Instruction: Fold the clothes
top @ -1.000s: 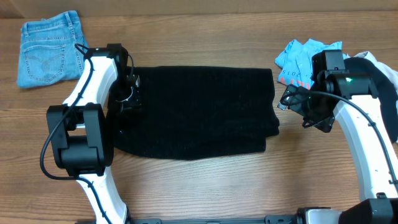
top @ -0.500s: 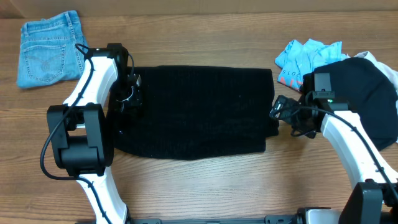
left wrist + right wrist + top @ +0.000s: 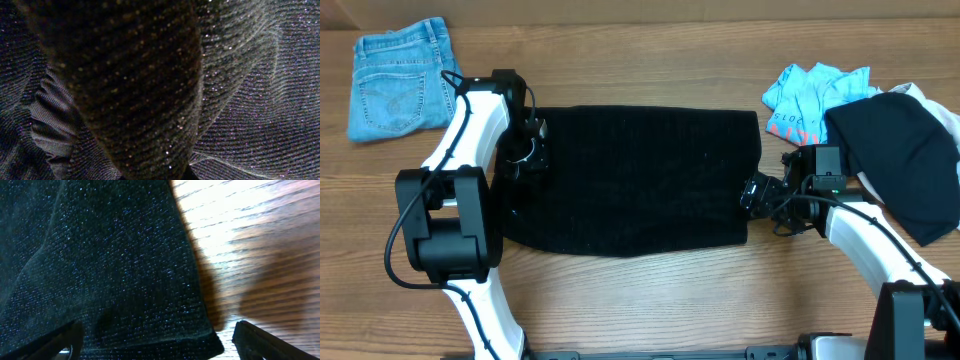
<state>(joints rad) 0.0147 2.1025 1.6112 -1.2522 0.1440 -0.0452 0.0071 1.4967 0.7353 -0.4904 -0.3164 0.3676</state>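
A black knit garment [image 3: 630, 180] lies spread flat in the middle of the table. My left gripper [image 3: 525, 150] sits at its left edge. The left wrist view shows only knit fabric, with a bunched fold [image 3: 140, 90] rising from between the jaws, so the gripper looks shut on it. My right gripper [image 3: 755, 195] is at the garment's lower right corner. In the right wrist view it is open [image 3: 155, 345], with the corner of the garment [image 3: 125, 270] lying between its two fingers, on the wood.
Folded blue jeans [image 3: 398, 75] lie at the far left. A light blue shirt [image 3: 810, 95] and a dark navy garment [image 3: 905, 160] on something white [image 3: 920, 92] lie at the right. Bare wood [image 3: 650, 290] runs along the front.
My right arm has moved left and toward the front, from beside the blue shirt to the black garment's lower right corner. The left arm has not moved.
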